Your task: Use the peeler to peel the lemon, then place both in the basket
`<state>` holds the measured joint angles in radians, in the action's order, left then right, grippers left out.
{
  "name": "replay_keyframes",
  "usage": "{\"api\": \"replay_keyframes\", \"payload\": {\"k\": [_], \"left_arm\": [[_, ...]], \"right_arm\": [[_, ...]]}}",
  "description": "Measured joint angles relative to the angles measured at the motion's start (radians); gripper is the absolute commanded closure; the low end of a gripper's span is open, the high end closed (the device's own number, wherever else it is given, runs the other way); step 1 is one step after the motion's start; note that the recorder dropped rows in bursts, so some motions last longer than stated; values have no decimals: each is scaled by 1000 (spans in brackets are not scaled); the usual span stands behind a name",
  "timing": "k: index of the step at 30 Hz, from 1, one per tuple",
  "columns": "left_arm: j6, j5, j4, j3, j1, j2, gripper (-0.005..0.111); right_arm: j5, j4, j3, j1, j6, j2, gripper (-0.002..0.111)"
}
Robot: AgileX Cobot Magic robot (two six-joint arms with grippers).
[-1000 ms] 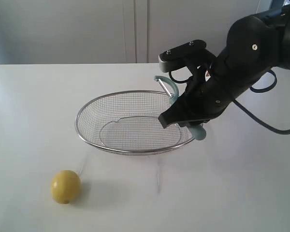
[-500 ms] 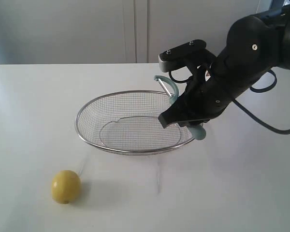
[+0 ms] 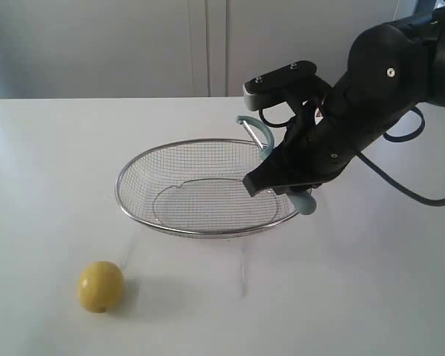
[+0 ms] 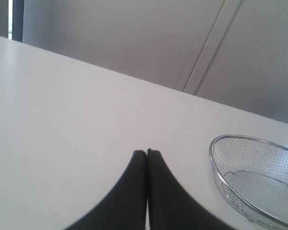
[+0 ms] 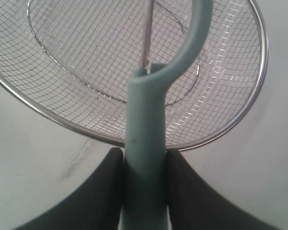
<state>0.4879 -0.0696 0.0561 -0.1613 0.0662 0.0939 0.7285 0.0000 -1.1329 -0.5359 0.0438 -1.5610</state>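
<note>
The peeler is gripped by its pale teal handle between the partly closed jaws of the right gripper. It is held over the right rim of the basket, with its curved head toward the far side. The basket is set mid-table on the white table. The lemon is seen at the near left, well apart from the basket. The left gripper is fully closed, with nothing held.
</note>
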Motion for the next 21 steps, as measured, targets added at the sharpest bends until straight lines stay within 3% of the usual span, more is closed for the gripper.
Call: {"api": "replay_keyframes", "payload": {"k": [4, 7, 9, 12, 16, 21], "left_arm": [[-41, -108, 0, -104, 0, 126, 107], [-205, -284, -56, -252, 0, 291, 107], [-390, -429, -170, -357, 0, 419, 107], [-722, -565, -498, -465, 0, 569, 107], [-953, -576, -804, -484, 0, 636, 107], [-985, -555, -805, -498, 113, 740, 107]], "right_arm": [[0, 0, 0, 0, 0, 0, 108], [0, 0, 0, 0, 0, 0, 108], [0, 0, 0, 0, 0, 0, 108], [0, 0, 0, 0, 0, 0, 108], [0, 0, 0, 0, 0, 0, 108], [0, 0, 0, 0, 0, 0, 108]]}}
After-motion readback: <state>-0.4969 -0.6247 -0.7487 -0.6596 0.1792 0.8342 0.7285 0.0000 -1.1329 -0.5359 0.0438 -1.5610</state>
